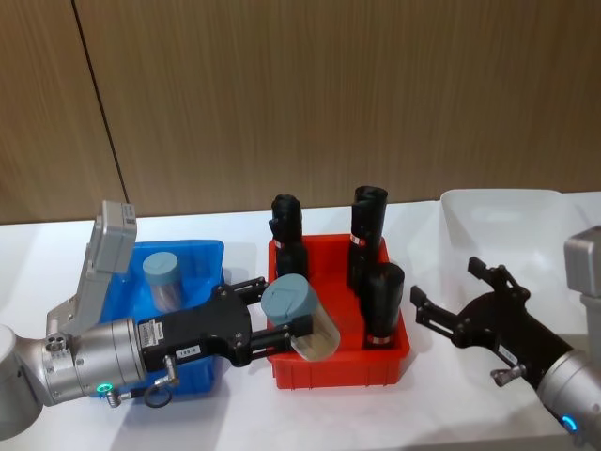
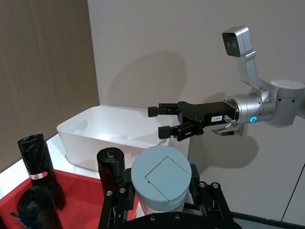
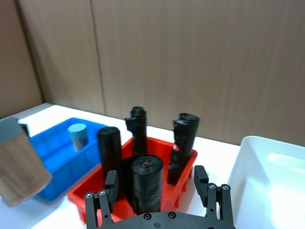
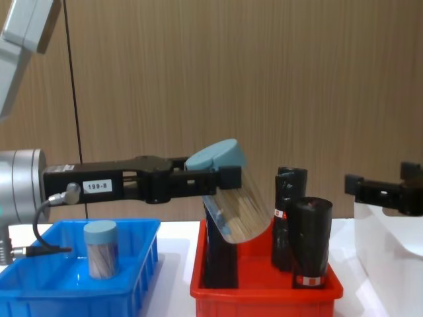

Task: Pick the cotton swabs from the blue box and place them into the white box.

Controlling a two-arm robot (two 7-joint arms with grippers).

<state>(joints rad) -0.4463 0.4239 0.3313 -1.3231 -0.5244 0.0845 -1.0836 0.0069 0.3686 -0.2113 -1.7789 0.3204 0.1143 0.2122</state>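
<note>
My left gripper (image 1: 282, 308) is shut on a cotton swab jar (image 1: 302, 316) with a pale blue lid, held tilted in the air over the left side of the red bin (image 1: 340, 368). In the chest view the same jar (image 4: 235, 198) hangs above the bin, lid toward the gripper (image 4: 221, 179). A second jar of cotton swabs (image 1: 161, 278) stands upright in the blue box (image 1: 201, 256) at the left. The white box (image 1: 507, 218) sits at the far right. In front of it my right gripper (image 1: 453, 303) hovers open with nothing between its fingers.
Several tall black cylinders (image 1: 384, 303) stand in the red bin between the blue and white boxes, reaching nearly to the held jar's height. A wooden wall runs behind the white table (image 1: 56, 254).
</note>
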